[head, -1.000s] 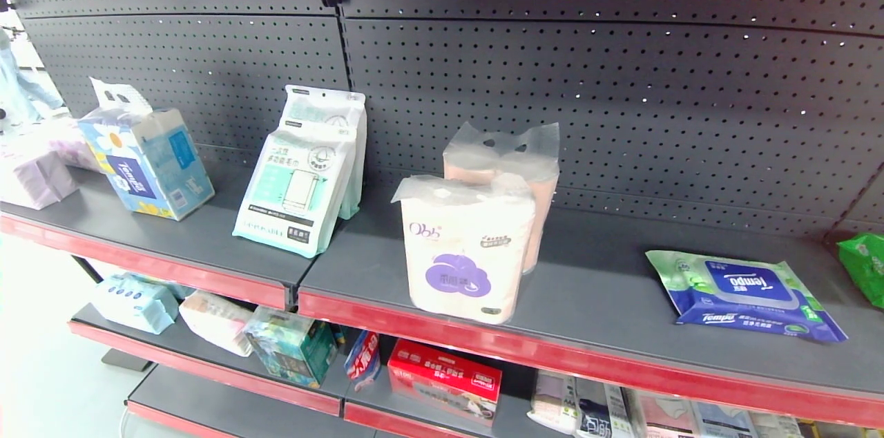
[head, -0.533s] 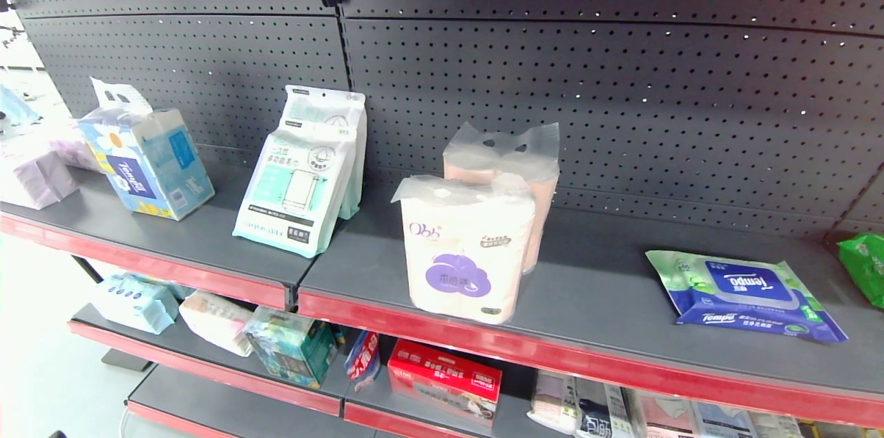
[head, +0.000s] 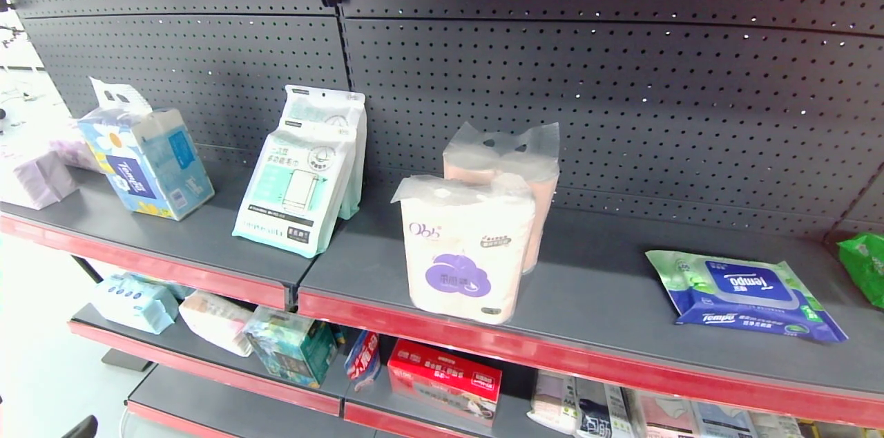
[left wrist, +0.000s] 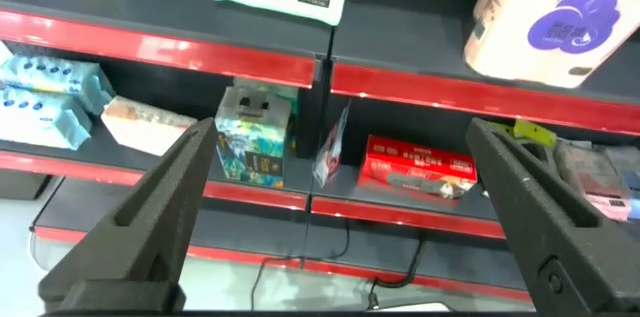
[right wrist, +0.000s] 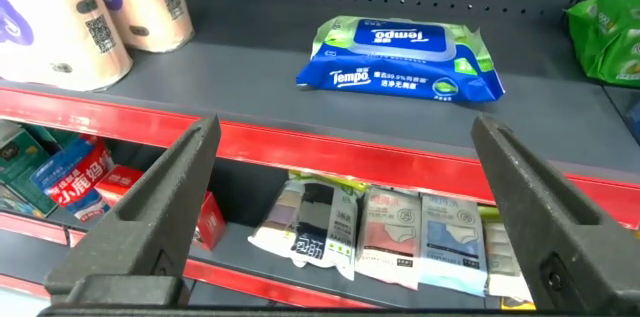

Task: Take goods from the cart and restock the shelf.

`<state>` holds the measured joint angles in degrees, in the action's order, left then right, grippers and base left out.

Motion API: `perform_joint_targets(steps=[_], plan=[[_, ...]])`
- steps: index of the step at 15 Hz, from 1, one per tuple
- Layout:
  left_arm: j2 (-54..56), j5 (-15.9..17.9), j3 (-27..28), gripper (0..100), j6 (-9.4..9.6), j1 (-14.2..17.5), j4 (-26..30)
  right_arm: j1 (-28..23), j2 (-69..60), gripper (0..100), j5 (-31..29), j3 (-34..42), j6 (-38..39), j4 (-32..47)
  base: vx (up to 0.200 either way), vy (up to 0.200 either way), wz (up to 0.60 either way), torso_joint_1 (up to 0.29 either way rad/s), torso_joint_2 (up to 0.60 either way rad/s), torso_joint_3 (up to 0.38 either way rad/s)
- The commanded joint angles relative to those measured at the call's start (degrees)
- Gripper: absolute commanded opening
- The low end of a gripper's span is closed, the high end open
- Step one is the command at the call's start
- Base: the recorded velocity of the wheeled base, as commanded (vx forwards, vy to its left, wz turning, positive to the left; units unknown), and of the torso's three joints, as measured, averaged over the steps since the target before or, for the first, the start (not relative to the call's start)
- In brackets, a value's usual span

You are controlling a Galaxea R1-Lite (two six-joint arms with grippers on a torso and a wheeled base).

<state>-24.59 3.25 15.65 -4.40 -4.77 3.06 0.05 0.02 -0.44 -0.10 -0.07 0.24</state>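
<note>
Print noted, not transcribed.
- Flat blue-green plastic wipes pack (head: 746,296): white brand lettering, centre label and lower edge.
- White plastic-wrapped paper-roll pack (head: 466,251): purple logo, front.
- Mint-white flat pouch (head: 297,193): dark lettering, btm edge.
- Blue tissue pack (head: 148,165): white wording, dark-blue patch.

Dark grey perforated back panel (head: 621,92) behind the shelf (head: 608,286). Decks are dark grey with red front strips (head: 566,353). A black upright (head: 343,51) splits it into two bays. Pale, brightly lit floor (head: 34,369) off the shelf's left end.
</note>
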Motion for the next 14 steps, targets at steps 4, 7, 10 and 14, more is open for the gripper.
perform_joint_targets(steps=[4, 7, 10, 14], plan=[[-1.16, -1.58, -0.01, 100, -2.02, 0.02, -0.07, 0.04, -0.02, 100, 0.0, 0.01, -0.01, 0.02, 0.0, 0.0, 0.0, 0.0, 0.0, 0.0], [-2.48, -4.84, 0.43, 100, -2.37, 0.02, -1.65, -0.05, -0.02, 100, 0.0, 0.01, 0.07, 0.02, 0.0, 0.0, 0.0, 0.0, 0.0, 0.0], [-2.31, -2.64, 0.78, 100, -2.45, -0.16, -2.8, 0.04, -0.02, 100, 0.09, 0.01, 0.07, 0.02, 0.0, 0.0, 0.0, 0.0, 0.0, 0.0], [2.09, 1.84, -0.18, 100, -0.26, -0.59, -2.27, -0.05, -0.02, 100, 0.09, 0.01, 0.07, -0.07, 0.0, 0.0, 0.0, 0.0, 0.0, 0.0]])
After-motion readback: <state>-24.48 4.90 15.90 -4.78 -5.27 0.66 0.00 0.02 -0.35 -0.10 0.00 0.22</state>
